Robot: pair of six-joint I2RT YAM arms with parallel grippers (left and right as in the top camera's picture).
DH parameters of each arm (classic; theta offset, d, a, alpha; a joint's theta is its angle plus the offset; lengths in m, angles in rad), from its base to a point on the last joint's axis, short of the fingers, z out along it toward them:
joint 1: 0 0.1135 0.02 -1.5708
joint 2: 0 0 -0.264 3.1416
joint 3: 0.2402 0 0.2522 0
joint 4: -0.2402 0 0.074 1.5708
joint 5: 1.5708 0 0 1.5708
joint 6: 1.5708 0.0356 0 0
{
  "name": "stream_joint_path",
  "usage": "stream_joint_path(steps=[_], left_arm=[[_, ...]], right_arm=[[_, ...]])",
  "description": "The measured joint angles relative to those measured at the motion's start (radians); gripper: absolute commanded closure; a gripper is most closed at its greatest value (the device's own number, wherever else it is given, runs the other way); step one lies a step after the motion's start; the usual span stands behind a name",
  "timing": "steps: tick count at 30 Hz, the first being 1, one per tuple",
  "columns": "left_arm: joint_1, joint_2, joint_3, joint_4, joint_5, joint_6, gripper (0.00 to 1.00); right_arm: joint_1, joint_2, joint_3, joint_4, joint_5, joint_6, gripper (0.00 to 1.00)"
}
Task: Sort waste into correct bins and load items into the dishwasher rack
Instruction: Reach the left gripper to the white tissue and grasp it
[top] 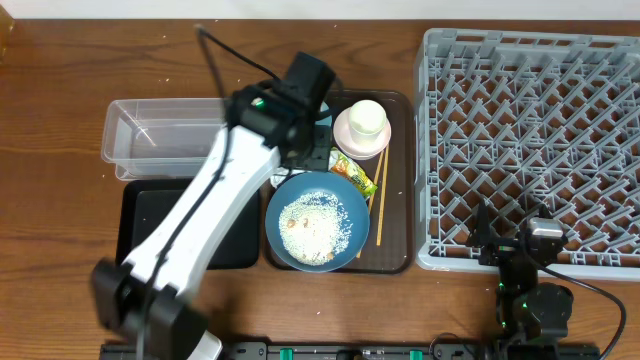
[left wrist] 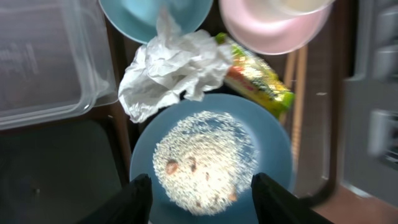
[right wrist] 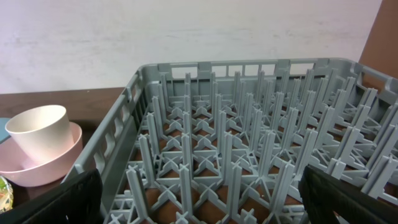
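1. Crumpled white paper napkin (left wrist: 174,68): it lies on the brown serving tray (top: 400,255), wedged between the light blue bowl (left wrist: 130,12) and the dark blue bowl-plate (left wrist: 273,155). Its lower folds drape over the plate's rim and its right edge touches the snack wrapper (left wrist: 258,78).
2. Handling, as I judge it: very light, soft and easily squashed, not slippery. It gives under the fingers, so a pinch should sink well into the raised ridge in the middle of the wad (a loose corner would probably just unfold).
3. Watch-outs: the rice (left wrist: 205,155) on the plate sits close by, so a low sweep could scatter grains. The wrapper might lift along with the paper.
4. Left gripper (left wrist: 202,183): fingers spread apart and holding nothing, hanging over the napkin, just beyond the rice-covered plate.
5. Right gripper (right wrist: 202,199): likewise spread wide and empty, at the near edge of the dishwasher rack (top: 530,130).
6. Destinations: the clear tub (top: 130,140) and black tray (top: 150,215) lie left of the serving tray, both apparently bare.
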Motion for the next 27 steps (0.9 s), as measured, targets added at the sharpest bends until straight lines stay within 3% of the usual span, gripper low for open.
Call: stream_joint_path(steps=[11, 27], left_arm=[[0.0, 0.227, -0.002, 0.09, -0.048, -0.025, 0.36], [0.0, 0.369, -0.002, 0.193, -0.124, -0.026, 0.35]], right_arm=[[0.0, 0.0, 0.0, 0.0, 0.0, 0.0, 0.01], [0.0, 0.0, 0.0, 0.0, 0.0, 0.0, 0.01]])
